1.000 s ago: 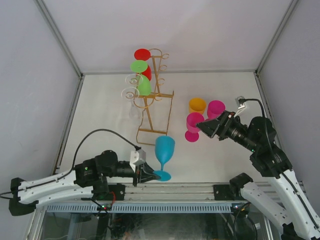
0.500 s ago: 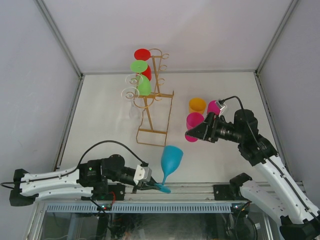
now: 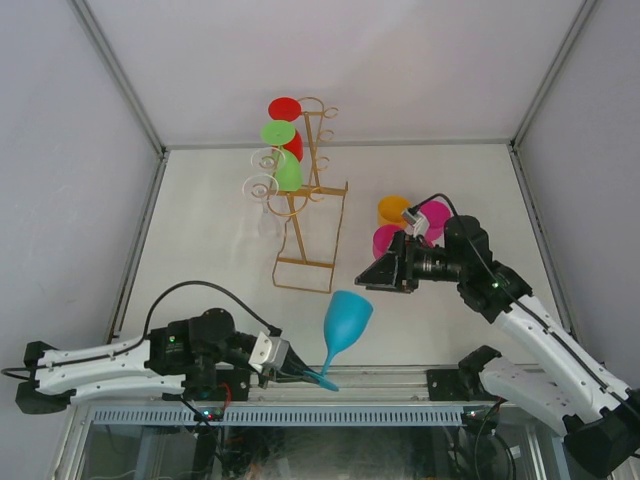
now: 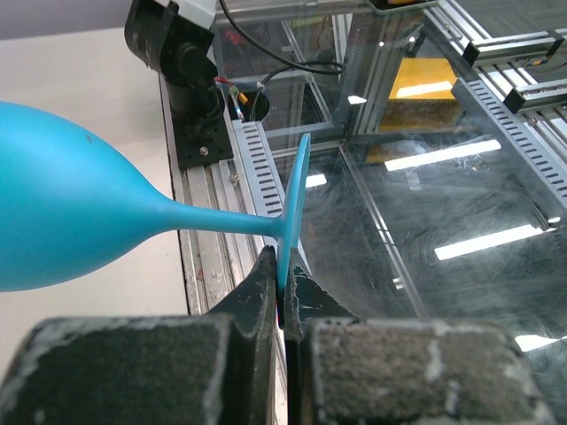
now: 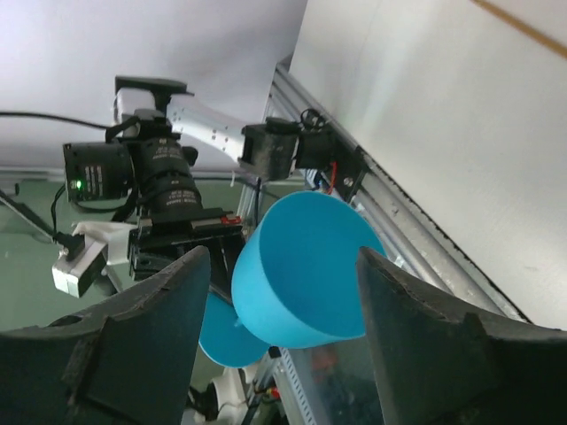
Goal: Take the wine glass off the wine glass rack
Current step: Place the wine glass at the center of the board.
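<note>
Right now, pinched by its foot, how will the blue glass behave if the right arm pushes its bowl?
Likely to pivot: the left fingers pinch only the thin foot rim of the blue glass, which leans. Looks like light opaque plastic, so probably not fragile.

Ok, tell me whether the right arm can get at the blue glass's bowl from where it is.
Probably yes: the right hand is open and aimed at the blue glass, with nothing between; the left hand pinches only its foot.
</note>
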`<state>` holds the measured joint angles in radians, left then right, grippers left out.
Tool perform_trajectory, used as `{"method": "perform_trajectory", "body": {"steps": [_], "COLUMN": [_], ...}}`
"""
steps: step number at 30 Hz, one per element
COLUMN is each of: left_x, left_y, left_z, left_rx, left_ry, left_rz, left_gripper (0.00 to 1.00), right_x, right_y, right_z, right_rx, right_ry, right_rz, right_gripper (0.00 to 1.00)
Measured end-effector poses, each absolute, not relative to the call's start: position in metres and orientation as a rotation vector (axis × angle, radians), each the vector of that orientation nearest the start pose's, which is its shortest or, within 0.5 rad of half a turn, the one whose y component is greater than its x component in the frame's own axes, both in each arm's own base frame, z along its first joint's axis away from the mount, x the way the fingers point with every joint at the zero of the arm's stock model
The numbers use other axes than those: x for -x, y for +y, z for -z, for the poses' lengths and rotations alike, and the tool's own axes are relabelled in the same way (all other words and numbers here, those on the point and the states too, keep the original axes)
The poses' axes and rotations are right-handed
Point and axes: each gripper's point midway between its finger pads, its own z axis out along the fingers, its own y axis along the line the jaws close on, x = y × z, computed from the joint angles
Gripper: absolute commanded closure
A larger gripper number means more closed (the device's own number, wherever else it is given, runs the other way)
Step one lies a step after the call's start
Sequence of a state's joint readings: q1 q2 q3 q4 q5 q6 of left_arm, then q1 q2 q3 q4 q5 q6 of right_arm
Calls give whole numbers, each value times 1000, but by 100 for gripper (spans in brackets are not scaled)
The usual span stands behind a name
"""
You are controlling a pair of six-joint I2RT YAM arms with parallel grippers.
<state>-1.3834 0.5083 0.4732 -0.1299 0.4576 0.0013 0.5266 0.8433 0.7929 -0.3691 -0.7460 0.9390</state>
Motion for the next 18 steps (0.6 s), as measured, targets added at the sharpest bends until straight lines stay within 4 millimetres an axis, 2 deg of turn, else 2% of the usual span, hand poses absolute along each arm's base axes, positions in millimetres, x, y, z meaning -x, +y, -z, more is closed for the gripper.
{"method": "perform_trajectory", "body": {"steps": [8,18], "left_x": [31,31], "left_y": [-269,-269], "left_z": [-224,-223], "left_rx": [-1490,-1492], "left_ry": [1175,1177], "left_rz": [1394,1391], "left_gripper": [100,100], "right_x": [-115,-102], "right_y": [270,272], "right_z": [-265,-272], "right_rx": [282,386], "right_ry": [2315,2295], "right_rz": [-1744,-1836], "right_gripper": [41,47]}}
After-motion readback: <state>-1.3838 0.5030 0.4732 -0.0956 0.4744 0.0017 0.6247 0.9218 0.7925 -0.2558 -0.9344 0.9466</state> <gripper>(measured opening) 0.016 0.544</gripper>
